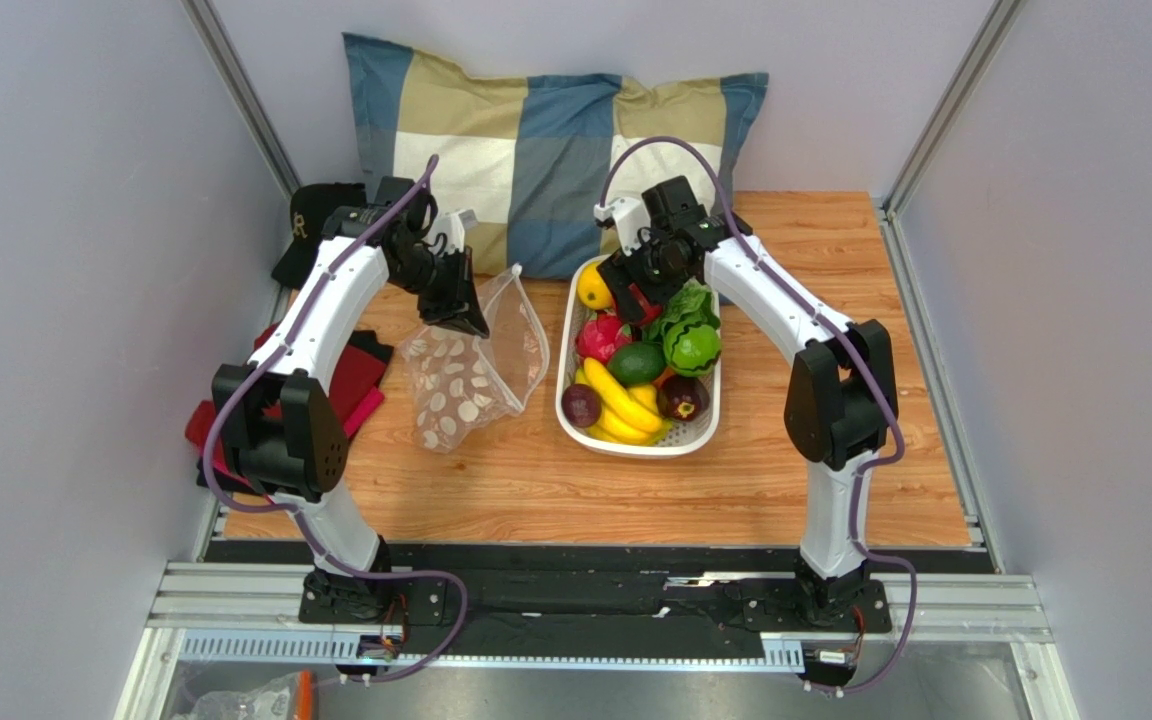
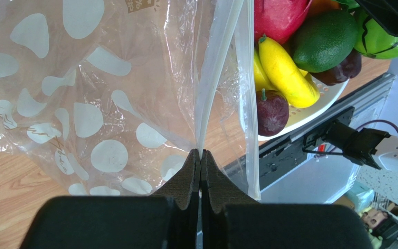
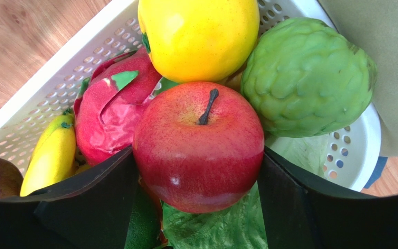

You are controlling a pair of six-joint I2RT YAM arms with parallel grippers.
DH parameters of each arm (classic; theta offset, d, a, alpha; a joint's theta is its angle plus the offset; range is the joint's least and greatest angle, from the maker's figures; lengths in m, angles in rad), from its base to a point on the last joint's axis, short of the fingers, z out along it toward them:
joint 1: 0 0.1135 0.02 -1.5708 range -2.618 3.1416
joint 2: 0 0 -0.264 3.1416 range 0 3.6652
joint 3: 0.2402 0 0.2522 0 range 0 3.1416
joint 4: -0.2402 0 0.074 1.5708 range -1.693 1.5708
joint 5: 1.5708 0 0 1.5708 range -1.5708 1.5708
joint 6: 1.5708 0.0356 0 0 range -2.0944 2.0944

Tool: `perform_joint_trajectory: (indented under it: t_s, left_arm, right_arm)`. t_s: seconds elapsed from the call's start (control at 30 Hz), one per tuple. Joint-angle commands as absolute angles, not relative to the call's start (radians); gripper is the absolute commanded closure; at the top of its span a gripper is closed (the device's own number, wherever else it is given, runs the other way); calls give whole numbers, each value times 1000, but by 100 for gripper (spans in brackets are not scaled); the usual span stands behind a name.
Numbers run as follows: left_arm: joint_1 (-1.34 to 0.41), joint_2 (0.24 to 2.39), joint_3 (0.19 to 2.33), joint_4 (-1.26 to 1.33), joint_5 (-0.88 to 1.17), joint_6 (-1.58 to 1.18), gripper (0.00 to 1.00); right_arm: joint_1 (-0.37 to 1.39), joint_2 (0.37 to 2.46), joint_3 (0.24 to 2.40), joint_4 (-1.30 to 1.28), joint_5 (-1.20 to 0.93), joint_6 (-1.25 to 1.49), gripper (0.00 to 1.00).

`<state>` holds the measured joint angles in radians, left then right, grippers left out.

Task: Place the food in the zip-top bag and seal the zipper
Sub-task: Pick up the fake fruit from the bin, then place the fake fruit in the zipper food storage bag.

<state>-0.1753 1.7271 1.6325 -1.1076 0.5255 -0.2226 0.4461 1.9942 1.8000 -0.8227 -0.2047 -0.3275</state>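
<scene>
The clear zip-top bag [image 1: 462, 375] with white spots lies on the table left of the basket, its mouth held up. My left gripper [image 2: 201, 153] is shut on the zipper [image 2: 214, 78] rim; the other rim strip [image 2: 248, 104] hangs free beside it, so the mouth is open. My right gripper [image 3: 197, 155] is down in the white basket [image 1: 642, 446], closing on the red apple [image 3: 198, 145]. A yellow lemon [image 3: 198, 36], a bumpy green fruit [image 3: 305, 78] and lettuce [image 3: 216, 223] crowd round the apple. In the top view the right gripper [image 1: 635, 293] hides the apple.
The basket also holds a pink dragon fruit [image 3: 107, 104], bananas [image 1: 620, 402], an avocado [image 1: 636, 362], dark plums [image 1: 683, 398] and a striped green fruit [image 1: 692, 350]. A checked pillow [image 1: 537, 135] lies at the back. Red and black cloths [image 1: 364, 383] lie by the left arm.
</scene>
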Motion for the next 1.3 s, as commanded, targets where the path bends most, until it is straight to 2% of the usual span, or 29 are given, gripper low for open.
perform_joint_trajectory:
  t_s: [0.0,0.03,0.13,0.23,0.37,0.47,0.7,0.87,0.97,1.13,1.17,1.2,1.27]
  left_arm:
    - [-178,1710,1669,-1088,574,-227,100]
    - [-178,1709,1670,-1085,580,-226,100]
    - [-178,1709,1674,-1078,598,-232,100]
    - [-178,1713,1681,-1080,615,-241,100]
    - [-178,1715,1697,-1088,635,-239,100]
    - [-178,1709,1701,-1083,666,-248,100]
    - [-178,1710,1709,-1068,730,-270,100]
    - [-178,1687,1706,-1048,784,-282,100]
    - [-178,1671,1698,-1028,847,-294,100]
    - [-178,1652,1697,-1019,885,-305,100]
    - [-178,1654,1698,-1019,894,-307,100]
    - [-178,1652,1698,-1016,903,-308,100]
    - [-178,1654,1698,-1017,911,-308,100]
  right_arm:
    - [453,1942,1826,-801,-221,-322,34]
    - [453,1919,1816,-789,-236,-318,42]
    - [451,1821,1741,-727,-349,-301,55]
    - [453,1732,1665,-591,-515,-255,60]
    - [453,1678,1612,-470,-754,-118,61]
    - [471,1678,1589,-391,-837,-43,63]
    - [581,1752,1611,-298,-862,-6,65]
    - [638,1808,1592,-386,-807,-173,66]
    - [646,1836,1577,-413,-732,-216,64]
    - [646,1833,1578,-446,-638,-297,51]
    - [647,1833,1577,-451,-631,-310,47]
    - [647,1821,1574,-453,-621,-324,34]
    - [653,1807,1559,-453,-580,-368,19]
